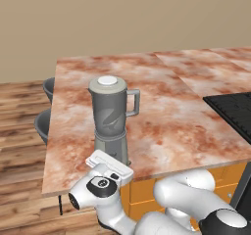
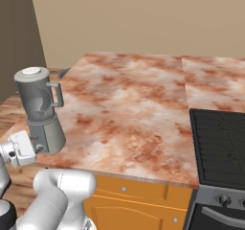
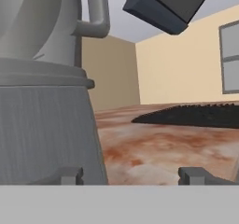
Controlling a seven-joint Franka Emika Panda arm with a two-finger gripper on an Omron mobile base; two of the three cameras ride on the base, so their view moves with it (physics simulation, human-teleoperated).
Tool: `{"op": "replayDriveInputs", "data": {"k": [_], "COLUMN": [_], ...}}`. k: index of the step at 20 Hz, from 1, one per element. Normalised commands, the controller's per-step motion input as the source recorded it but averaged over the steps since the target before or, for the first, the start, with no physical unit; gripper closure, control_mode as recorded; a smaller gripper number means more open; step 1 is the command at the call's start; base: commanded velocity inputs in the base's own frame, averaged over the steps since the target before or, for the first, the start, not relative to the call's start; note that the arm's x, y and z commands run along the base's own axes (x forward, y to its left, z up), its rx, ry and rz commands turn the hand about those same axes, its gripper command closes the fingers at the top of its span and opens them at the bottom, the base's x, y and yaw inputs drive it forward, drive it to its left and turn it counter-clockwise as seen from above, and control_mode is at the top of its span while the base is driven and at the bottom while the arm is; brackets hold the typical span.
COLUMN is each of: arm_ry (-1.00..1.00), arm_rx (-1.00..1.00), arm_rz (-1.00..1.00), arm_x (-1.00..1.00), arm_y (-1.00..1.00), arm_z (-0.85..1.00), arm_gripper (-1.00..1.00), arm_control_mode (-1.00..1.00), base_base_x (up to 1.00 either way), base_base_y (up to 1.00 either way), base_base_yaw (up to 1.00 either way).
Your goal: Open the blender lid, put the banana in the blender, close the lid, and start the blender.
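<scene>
Your claw (image 3: pixel 131 175) sits low by the silver-grey tapered blender (image 1: pixel 112 120) base on the marbled reddish bench (image 1: pixel 166 126). Its fingers stand apart, holding nothing. The round whitish lid (image 1: pixel 108 82) caps the jar

The blender (image 1: pixel 112 121), a translucent grey jar on a silver-grey tapered base, stands upright left of centre, near the bench (image 1: pixel 162 126) front edge. Its whitish blender lid (image 1: pixel 108 82) sits closed on top, handle to the right.

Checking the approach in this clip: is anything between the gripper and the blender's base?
Nothing visible. The gripper sits low at the counter's front edge, right against the blender base, with bare counter beside it. The blender lid is on the jar.
</scene>
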Motion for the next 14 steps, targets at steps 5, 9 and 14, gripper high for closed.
{"op": "replayDriveInputs", "data": {"k": [5,9,14], "arm_ry": [0.0,0.0,-0.05], "arm_rx": [0.0,0.0,0.0], "arm_rz": [0.0,0.01,0.05], "arm_x": [0.26,0.34,0.29], "arm_y": [0.1,0.05,0.0], "arm_z": [-0.19,-0.11,-0.02], "arm_gripper": [-1.0,-1.0,-1.0], "arm_control_mode": [-1.0,-1.0,-1.0], "base_base_x": [0.0,0.0,0.0], "base_base_y": [0.0,0.0,0.0], "base_base_yaw": [0.0,0.0,0.0]}}
